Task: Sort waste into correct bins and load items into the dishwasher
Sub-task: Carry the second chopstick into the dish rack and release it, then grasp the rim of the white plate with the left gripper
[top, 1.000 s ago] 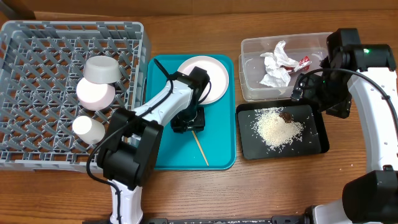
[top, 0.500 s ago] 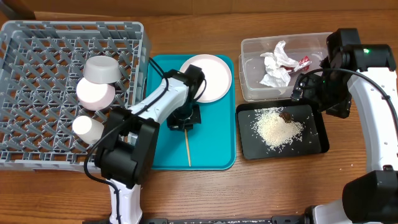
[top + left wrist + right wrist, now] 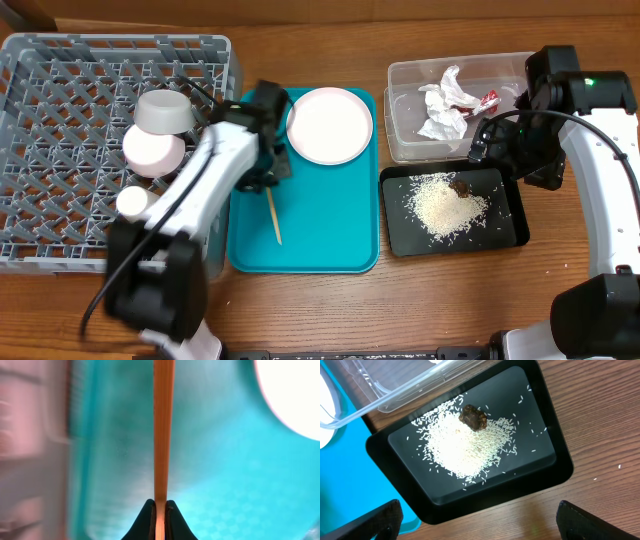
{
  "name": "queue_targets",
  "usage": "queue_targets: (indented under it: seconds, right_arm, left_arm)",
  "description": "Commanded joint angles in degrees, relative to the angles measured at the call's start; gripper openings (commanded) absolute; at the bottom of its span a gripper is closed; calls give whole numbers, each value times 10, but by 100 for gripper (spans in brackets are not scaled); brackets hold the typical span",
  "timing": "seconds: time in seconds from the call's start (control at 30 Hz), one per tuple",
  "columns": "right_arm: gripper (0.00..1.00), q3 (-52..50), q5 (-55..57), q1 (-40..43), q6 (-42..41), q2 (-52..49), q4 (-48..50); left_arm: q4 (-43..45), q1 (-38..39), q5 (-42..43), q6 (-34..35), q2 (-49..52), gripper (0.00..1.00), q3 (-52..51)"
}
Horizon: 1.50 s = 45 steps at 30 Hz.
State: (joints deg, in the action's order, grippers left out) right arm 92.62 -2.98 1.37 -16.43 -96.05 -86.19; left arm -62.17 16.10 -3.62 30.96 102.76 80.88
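My left gripper [image 3: 268, 178] is shut on a thin wooden chopstick [image 3: 273, 218] and holds it over the left side of the teal tray [image 3: 330, 230]. In the left wrist view the chopstick [image 3: 162, 430] runs straight out from the shut jaws [image 3: 160, 507]. The white plate [image 3: 329, 125] lies on the tray's far end. The grey bowl [image 3: 163, 112], pink saucer [image 3: 153, 150] and white cup [image 3: 140, 205] sit in the grey dish rack [image 3: 60, 90]. My right gripper [image 3: 492, 148] is open and empty over the black tray [image 3: 560, 475], which holds rice [image 3: 465, 445] and a brown bit [image 3: 473, 416].
The clear tub [image 3: 405, 135] behind the black tray holds the white napkin [image 3: 445, 105] and the red wrapper [image 3: 489, 98]. The rack's right wall [image 3: 236, 110] stands beside my left gripper. Bare wood table [image 3: 450, 300] lies in front.
My left arm has swung left across the teal tray toward the rack, carrying the chopstick, and the plate is now uncovered. The right arm has not moved.
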Motion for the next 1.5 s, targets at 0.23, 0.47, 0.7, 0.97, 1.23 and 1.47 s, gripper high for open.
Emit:
queue_targets:
  seconds: [0.23,0.47,0.7,0.97,1.23,1.47]
  right_arm:
    - [100,4,3,0,1,19,2]
    - [100,4,3,0,1,19,1]
    - [100,4,3,0,1,19,1]
    - [100,4,3,0,1,19,4]
    - [100,4,3,0,1,19,4]
    - [100,4,3,0,1,19,3]
  left_arm:
    - [34,-92,-146,-118,-100,4,3]
    - [57,-116,-146,-184,-75,4,3]
    - [53,-116,-143,-186,-53,40,3]
    - [71,-108,25,-193,-54,57,3]
    - [146,-28,96,-250,-53,65,3]
    - [230,62,92,-363,-18,71,3]
